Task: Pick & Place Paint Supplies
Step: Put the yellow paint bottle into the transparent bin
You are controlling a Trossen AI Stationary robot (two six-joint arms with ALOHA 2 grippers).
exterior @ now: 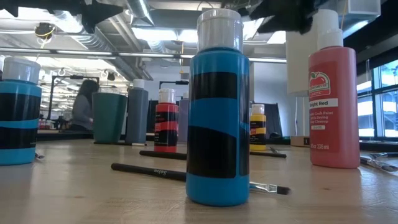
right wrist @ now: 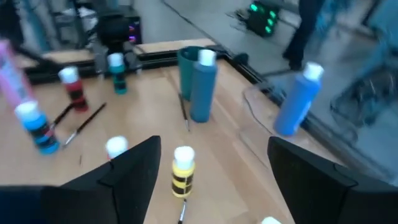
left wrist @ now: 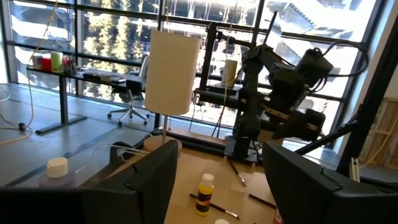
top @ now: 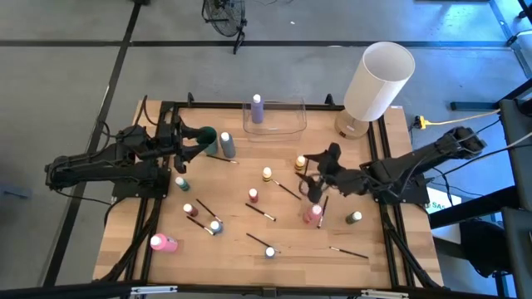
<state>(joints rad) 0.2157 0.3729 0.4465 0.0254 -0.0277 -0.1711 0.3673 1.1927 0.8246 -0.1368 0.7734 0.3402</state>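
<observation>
Right gripper (top: 311, 176) over mid-table, jaws spread wide, nothing held, yellow paint bottle (right wrist: 183, 172) just ahead between the fingers; left gripper (top: 184, 143) near the table's left rear, also open and empty, waiting. Lilac bottle (top: 257, 108) already standing in the clear container (top: 287, 126); remaining bottles and paintbrushes scattered across the wood. Risks, judged from here: knocking the yellow bottle over on a skewed descent; catching the brush (top: 290, 192) lying just beside it; clipping the pink bottle (top: 312, 214) nearby; pinching the cap rather than the body, bottle slipping mid-carry.

Bright daylight, blurred right-wrist view
</observation>
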